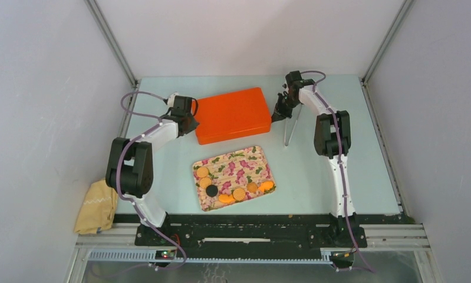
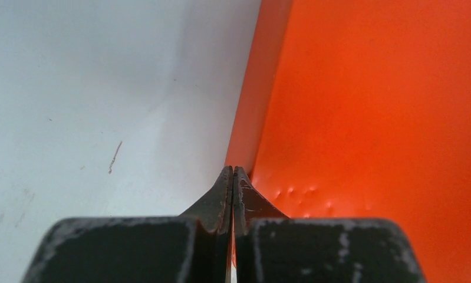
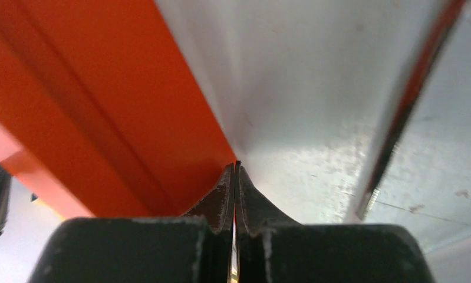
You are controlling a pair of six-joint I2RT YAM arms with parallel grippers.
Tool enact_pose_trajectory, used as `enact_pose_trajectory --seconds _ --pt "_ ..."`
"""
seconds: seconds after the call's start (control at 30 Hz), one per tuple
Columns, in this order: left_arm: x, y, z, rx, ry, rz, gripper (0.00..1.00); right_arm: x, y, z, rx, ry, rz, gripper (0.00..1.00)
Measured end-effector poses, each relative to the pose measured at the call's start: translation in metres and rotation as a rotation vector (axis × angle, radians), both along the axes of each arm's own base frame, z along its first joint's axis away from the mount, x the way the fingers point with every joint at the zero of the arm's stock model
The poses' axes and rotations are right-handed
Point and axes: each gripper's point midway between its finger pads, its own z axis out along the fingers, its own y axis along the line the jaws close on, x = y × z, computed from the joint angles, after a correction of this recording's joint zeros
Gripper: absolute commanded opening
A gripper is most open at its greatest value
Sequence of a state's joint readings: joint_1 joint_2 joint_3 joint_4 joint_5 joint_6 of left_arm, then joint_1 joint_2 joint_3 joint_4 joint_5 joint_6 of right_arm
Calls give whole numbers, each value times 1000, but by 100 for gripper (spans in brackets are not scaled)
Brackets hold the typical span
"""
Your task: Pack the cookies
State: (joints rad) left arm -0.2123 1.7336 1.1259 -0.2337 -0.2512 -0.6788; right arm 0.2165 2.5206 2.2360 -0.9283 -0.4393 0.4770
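Several cookies, mostly golden-orange with one black, lie along the left and near side of the floral tray. Behind the tray sits a closed orange box. My left gripper is shut and empty, its tips at the box's left edge; in the left wrist view the fingertips meet right by that edge. My right gripper is likewise shut and empty at the box's right edge. In the right wrist view the right gripper has its jaws pressed together.
Metal tongs lie on the table just right of the box and show as a slanted bar in the right wrist view. A yellow cloth lies off the table's near left corner. Enclosure walls ring the table.
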Motion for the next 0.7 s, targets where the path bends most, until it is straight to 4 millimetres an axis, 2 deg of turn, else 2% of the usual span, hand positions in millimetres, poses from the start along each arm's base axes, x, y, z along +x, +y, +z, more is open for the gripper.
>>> enact_pose_trajectory --seconds 0.13,0.23,0.4,0.5,0.6,0.7 --pt "-6 -8 8 3 -3 -25 0 -11 -14 -8 -80 25 -42 0" --pt "-13 -10 28 10 -33 -28 0 -10 -27 4 -148 -9 -90 0" --pt "-32 5 85 40 -155 11 0 2 -44 51 -221 -143 -163 0" --pt "-33 4 117 28 -253 -18 0 10 -54 82 -273 -243 -196 0" --pt "-24 -12 130 -18 -314 -77 0 13 -51 110 -309 -343 -191 0" --pt "-9 -35 114 -61 -313 -152 0 11 -29 137 -333 -435 -133 0"
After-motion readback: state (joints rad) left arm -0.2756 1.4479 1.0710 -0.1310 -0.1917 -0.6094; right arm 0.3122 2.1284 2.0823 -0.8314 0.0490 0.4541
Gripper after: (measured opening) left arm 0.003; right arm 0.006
